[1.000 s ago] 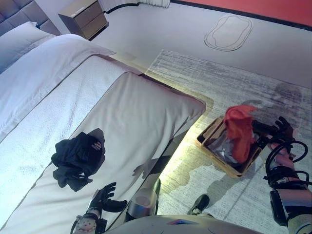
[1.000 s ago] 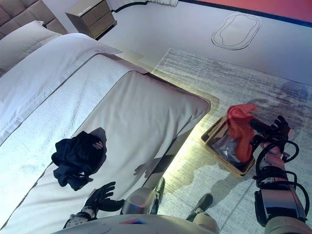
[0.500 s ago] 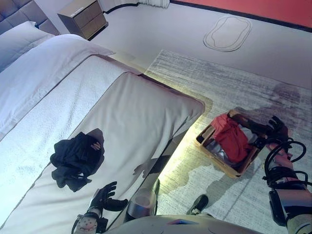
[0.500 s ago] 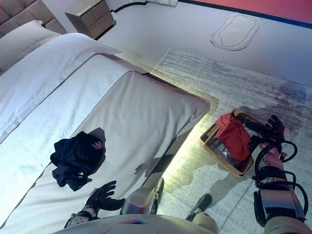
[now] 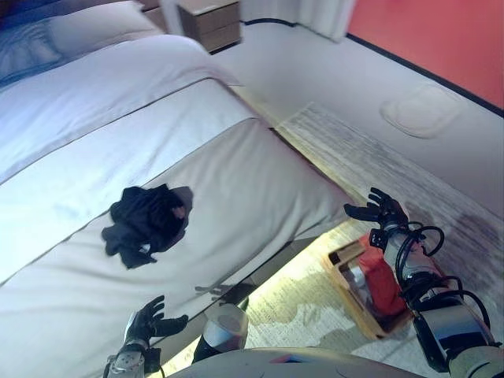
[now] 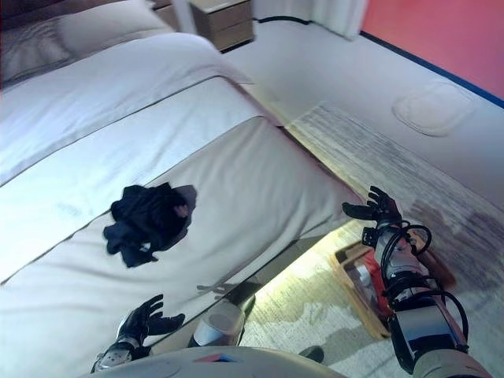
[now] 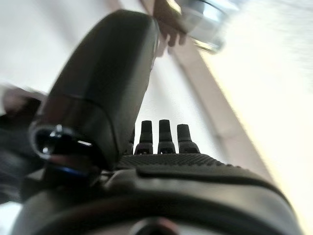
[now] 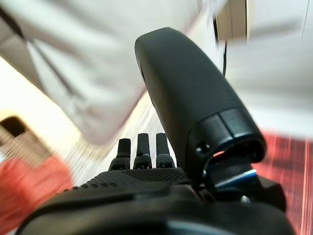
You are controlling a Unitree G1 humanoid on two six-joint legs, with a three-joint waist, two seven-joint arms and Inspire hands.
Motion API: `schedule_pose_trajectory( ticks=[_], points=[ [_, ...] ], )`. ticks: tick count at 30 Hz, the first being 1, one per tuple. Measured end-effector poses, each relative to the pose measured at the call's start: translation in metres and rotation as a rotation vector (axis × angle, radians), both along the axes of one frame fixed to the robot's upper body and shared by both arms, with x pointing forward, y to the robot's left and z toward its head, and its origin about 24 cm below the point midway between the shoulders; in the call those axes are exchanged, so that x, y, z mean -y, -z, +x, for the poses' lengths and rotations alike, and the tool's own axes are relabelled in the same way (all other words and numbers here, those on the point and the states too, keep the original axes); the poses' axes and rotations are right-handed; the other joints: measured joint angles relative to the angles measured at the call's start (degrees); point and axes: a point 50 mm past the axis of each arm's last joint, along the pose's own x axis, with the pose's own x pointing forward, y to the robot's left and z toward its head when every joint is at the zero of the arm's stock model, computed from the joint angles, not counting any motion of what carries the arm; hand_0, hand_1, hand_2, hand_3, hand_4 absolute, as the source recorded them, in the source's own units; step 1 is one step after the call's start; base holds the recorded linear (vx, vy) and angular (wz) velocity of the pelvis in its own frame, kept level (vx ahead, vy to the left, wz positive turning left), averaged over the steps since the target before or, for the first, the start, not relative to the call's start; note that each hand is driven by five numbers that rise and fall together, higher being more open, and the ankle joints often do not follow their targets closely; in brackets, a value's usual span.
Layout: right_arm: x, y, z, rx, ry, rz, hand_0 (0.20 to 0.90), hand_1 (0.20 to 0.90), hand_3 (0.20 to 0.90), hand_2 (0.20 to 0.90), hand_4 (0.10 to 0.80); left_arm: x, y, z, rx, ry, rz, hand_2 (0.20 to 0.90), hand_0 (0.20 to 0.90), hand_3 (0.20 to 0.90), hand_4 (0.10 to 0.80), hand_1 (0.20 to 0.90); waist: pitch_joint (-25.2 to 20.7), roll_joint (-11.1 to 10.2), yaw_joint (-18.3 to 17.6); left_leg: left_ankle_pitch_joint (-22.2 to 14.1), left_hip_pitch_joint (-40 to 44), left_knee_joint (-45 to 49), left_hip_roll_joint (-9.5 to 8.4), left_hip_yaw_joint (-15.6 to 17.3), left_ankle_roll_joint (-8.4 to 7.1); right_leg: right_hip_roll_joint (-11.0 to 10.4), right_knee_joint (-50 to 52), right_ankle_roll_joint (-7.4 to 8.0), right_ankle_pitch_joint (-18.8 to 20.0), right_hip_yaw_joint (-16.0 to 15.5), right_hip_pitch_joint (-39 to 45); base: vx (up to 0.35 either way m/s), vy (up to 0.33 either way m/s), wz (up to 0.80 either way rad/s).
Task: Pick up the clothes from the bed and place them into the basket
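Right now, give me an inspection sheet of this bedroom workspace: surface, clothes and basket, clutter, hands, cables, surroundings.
Surface: bed with pale cover, one garment on it.
Job's things: black clothes lie bunched on the bed; red garment sits in the basket on the floor beside the bed.
Clutter: nothing seen.
Hands: left hand open, low over the bed's near edge, holding nothing; right hand open, raised above the basket, empty.
Cables: black ones looped along the right arm.
Surroundings: grey rug under the basket, nightstand by the bed's head, pillows, red wall.
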Motion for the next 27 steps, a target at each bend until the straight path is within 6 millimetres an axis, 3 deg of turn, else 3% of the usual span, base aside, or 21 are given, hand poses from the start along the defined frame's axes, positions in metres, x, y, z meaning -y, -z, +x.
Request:
schedule_pose_trajectory(
  ticks=[1,2,4,6,8,10,11,12,13,15,16,18,20,21,22,24,27],
  points=[
    [0.001,0.0,-0.001,-0.007,-0.018,-0.01,0.9,0.9,0.9,0.9,0.8,-0.001,0.002,-0.006,-0.042,-0.009,0.015,0.9,0.9,0.9,0.8,0.9,-0.13,-0.11,-2.48,0.02,-0.22,0.62,0.7,7.09,0.04,-0.6,0.8,-0.46,-1.24,-3.03,1.46,0.018,0.304,1.6],
    [0.003,0.001,-0.003,-0.013,-0.028,-0.013,0.9,0.9,0.9,0.9,0.8,0.0,0.004,-0.011,-0.079,-0.002,0.026,0.9,0.9,0.9,0.8,0.9,-0.53,0.09,-3.68,0.77,0.43,0.03,0.5,8.57,1.19,-1.16,2.35,0.72,-2.84,-4.78,2.54,0.055,0.263,1.18],
    [0.002,0.003,-0.004,-0.022,-0.061,-0.006,0.9,0.9,0.9,0.9,0.8,0.001,0.005,-0.014,-0.109,0.006,0.038,0.9,0.9,0.9,0.8,0.9,-1.42,-0.1,-3.76,3.11,1.59,-1.81,-0.42,8.69,2.45,-2.1,4.66,2.53,-3.94,-4.98,2.82,0.091,0.239,0.45],
    [-0.004,0.004,-0.003,-0.029,-0.121,-0.003,0.9,0.9,0.9,0.9,0.8,0.004,0.005,-0.012,-0.121,0.019,0.059,0.9,0.9,0.9,0.8,0.9,-1.97,-0.34,-4.9,5.25,2.92,-4.18,-1.6,8.15,4.16,-3.78,8.54,3.28,-4.31,-4.44,2.77,0.104,0.279,0.36],
    [-0.006,0.01,-0.007,-0.059,-0.148,-0.011,0.9,0.9,0.9,0.9,0.8,0.01,0.006,-0.003,-0.103,0.024,0.068,0.9,0.9,0.9,0.8,0.9,-3.43,-0.28,-6.84,6.78,3.21,-5.95,-3.65,6.33,6.06,-6.3,13.56,3.48,-4.4,-1.03,2.33,0.17,0.4,0.74],
    [0.0,0.02,-0.021,-0.103,-0.125,-0.01,0.9,0.9,0.9,0.9,0.8,0.019,0.006,0.012,-0.073,0.051,0.058,0.9,0.9,0.9,0.8,0.9,-4.27,0.79,-8.91,7.19,3.74,-6.37,-5.29,5.15,7.01,-10.58,24.31,3.51,-4.42,2.12,1.12,0.105,0.244,1.28],
    [0.004,0.029,-0.033,-0.142,-0.11,-0.013,0.9,0.9,0.9,0.9,0.8,0.023,0.004,0.026,-0.042,0.091,0.062,0.9,0.9,0.9,0.8,0.9,-4.52,0.98,-10.29,7.07,4.58,-6.58,-6.09,3.46,8.83,-13.56,33.42,3.29,-4.29,6.91,-1.04,-0.003,0.003,1.42],
    [0.002,0.036,-0.04,-0.166,-0.112,-0.008,0.9,0.9,0.9,0.9,0.8,0.024,0.002,0.034,-0.022,0.116,0.074,0.9,0.9,0.9,0.8,0.9,-4.7,0.82,-10.85,6.86,5.08,-7.27,-6.87,0.5,9.14,-14.46,38.07,3.34,-4.34,10.54,-2.82,0.007,-0.132,1.67],
    [-0.003,0.048,-0.051,-0.208,-0.116,0.008,0.9,0.9,0.9,0.9,0.8,0.026,-0.004,0.05,0.026,0.17,0.101,0.9,0.9,0.9,0.8,0.9,-5.11,0.67,-12.06,7.48,4.86,-7.82,-7.06,-3.26,9.77,-12.75,41.14,3.53,-6.64,17.54,-5.72,0.05,-0.156,1.45],
    [-0.014,0.062,-0.061,-0.262,-0.142,0.026,0.9,0.9,0.9,0.9,0.8,0.029,-0.01,0.066,0.08,0.2,0.115,0.9,0.9,0.9,0.8,0.9,-4.93,1.23,-12.98,7.57,4.4,-7.75,-6.5,-7.73,9.98,-7.78,36.15,3.91,-7.95,23.6,-8.51,0.072,-0.344,1.38],
    [-0.021,0.067,-0.063,-0.274,-0.154,0.041,0.9,0.9,0.9,0.9,0.8,0.03,-0.011,0.07,0.087,0.213,0.127,0.9,0.9,0.9,0.8,0.9,-4.83,1.85,-13.6,8.12,4.04,-8.1,-5.95,-11.74,9.36,-3.06,28.73,3.78,-8.12,26.26,-9.37,0.107,-0.41,1.36],
    [-0.025,0.068,-0.064,-0.278,-0.175,0.041,0.9,0.9,0.9,0.9,0.8,0.029,-0.013,0.072,0.091,0.217,0.142,0.9,0.9,0.9,0.8,0.9,-4.85,1.58,-15.92,7.85,2.41,-8.68,-5.57,-16.4,9.28,2.86,13.88,3.78,-7.97,31.22,-9.65,0.084,-0.282,1.49],
    [-0.027,0.066,-0.06,-0.254,-0.181,0.04,0.9,0.9,0.9,0.9,0.8,0.02,-0.014,0.069,0.073,0.219,0.176,0.9,0.9,0.9,0.8,0.9,-4.34,-1.14,-16.03,7.86,-0.23,-8.57,-6.36,-17.83,9.45,4.85,2.69,2.26,-5.38,36.64,-11.45,0.028,-0.209,1.28],
    [-0.028,0.065,-0.058,-0.251,-0.19,0.033,0.9,0.9,0.9,0.9,0.8,0.013,-0.014,0.065,0.054,0.216,0.197,0.9,0.9,0.9,0.8,0.9,-4.45,-2.96,-16.95,7.68,-1.67,-8.39,-6.83,-17.86,9.12,5.16,0.41,2.2,-1.71,38.01,-10.94,0.089,-0.139,1.13],
    [-0.029,0.064,-0.055,-0.245,-0.194,0.031,0.9,0.9,0.9,0.9,0.8,0.007,-0.014,0.061,0.033,0.211,0.214,0.9,0.9,0.9,0.8,0.9,-4.0,-4.49,-16.74,7.4,-2.09,-8.44,-6.47,-16.01,8.47,5.07,-0.2,0.77,0.52,36.93,-11.27,0.139,-0.132,1.08],
    [-0.028,0.059,-0.048,-0.232,-0.193,0.02,0.9,0.9,0.9,0.9,0.8,0.004,-0.009,0.044,-0.02,0.194,0.215,0.9,0.9,0.9,0.8,0.9,-2.74,-4.33,-16.74,7.08,-3.0,-6.74,-4.58,-14.63,7.62,6.41,-0.19,0.56,0.24,33.98,-9.35,0.15,-0.141,0.73],
    [-0.034,0.058,-0.045,-0.217,-0.219,0.02,0.9,0.9,0.9,0.9,0.8,0.005,-0.001,0.013,-0.079,0.172,0.217,0.9,0.9,0.9,0.8,0.9,-2.66,-4.85,-14.52,7.27,-0.89,-7.63,-3.57,-15.03,5.8,7.76,-0.19,-0.31,-1.41,32.87,-6.74,0.099,-0.067,0.35]
  ],
)
